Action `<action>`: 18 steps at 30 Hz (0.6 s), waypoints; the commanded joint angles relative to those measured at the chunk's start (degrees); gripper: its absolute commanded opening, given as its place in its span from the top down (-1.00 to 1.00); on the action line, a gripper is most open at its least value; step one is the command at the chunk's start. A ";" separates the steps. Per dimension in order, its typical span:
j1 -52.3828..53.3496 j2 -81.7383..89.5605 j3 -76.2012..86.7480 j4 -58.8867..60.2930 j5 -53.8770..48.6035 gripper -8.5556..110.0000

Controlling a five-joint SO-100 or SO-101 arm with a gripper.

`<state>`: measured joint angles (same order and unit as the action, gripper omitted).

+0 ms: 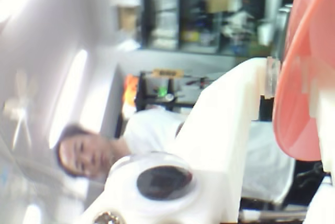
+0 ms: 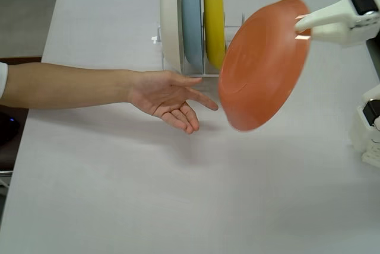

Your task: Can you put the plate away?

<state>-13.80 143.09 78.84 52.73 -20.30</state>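
In the fixed view the orange plate [image 2: 263, 64] hangs in the air above the white desk [image 2: 178, 194], tilted steeply on edge with its underside facing the camera. The white pincer [image 2: 301, 28] comes in from the right and is clamped on the plate's upper right rim. The plate sits just right of a white dish rack [image 2: 196, 67] at the far side of the desk — close to it, but whether it touches cannot be told. Three plates stand upright in the rack: a cream plate [image 2: 170, 19], a pale blue plate [image 2: 191, 19] and a yellow plate [image 2: 214, 16]. A person's hand [image 2: 169, 98] is held palm up above the desk, reaching in from the left, just in front of the rack and near the plate's lower edge.

The wrist view is blurred — the plate [image 1: 303, 77] fills its right side against a white pincer finger [image 1: 220, 130].
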 commanded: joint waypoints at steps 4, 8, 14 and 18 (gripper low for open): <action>4.66 8.00 2.64 -0.26 -13.71 0.86; 8.09 8.70 4.31 -0.09 -22.32 0.86; 10.72 8.79 5.62 2.11 -25.40 0.86; 12.39 8.61 6.15 4.66 -30.41 0.86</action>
<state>-2.46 150.64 85.61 56.60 -47.90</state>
